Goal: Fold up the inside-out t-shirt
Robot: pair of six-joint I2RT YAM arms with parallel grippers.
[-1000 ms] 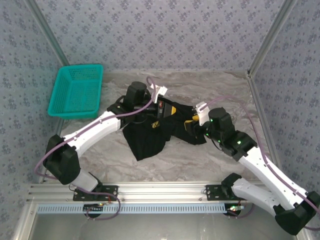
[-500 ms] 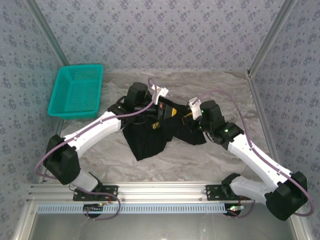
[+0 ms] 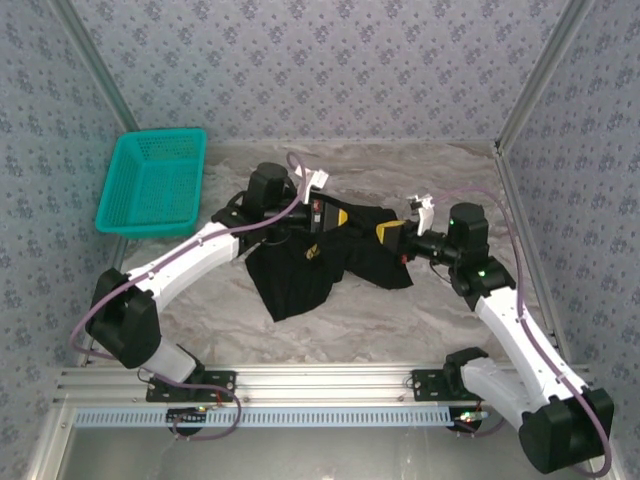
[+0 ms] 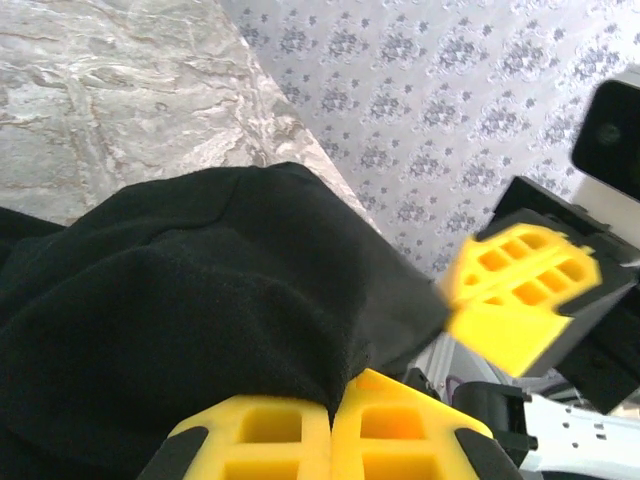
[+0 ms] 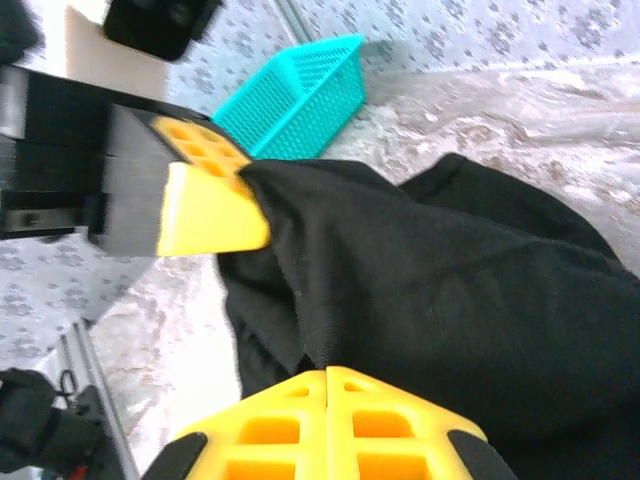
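Observation:
The inside-out t-shirt (image 3: 298, 272) is black and bunched, lifted at its upper edge between both grippers, with a lobe hanging toward the near side. A small pale mark (image 3: 310, 252) shows on it. My left gripper (image 3: 336, 215) is shut on the cloth's upper edge; in the left wrist view its yellow fingertips (image 4: 335, 395) pinch a black fold (image 4: 200, 290). My right gripper (image 3: 388, 232) is shut on the cloth a short way to the right. Seen from the right wrist, that gripper (image 5: 327, 372) clamps the shirt's edge (image 5: 450, 290), with the left gripper's yellow finger (image 5: 205, 205) close by.
A teal plastic basket (image 3: 153, 183) stands at the back left, also seen from the right wrist (image 5: 295, 95). The marbled table (image 3: 400, 310) lies bare in front of the shirt. Patterned walls (image 3: 330, 70) enclose the back and sides.
My right gripper has shut on the shirt's edge, and its wrist has swung out to the right. The left gripper has held its grip and barely moved.

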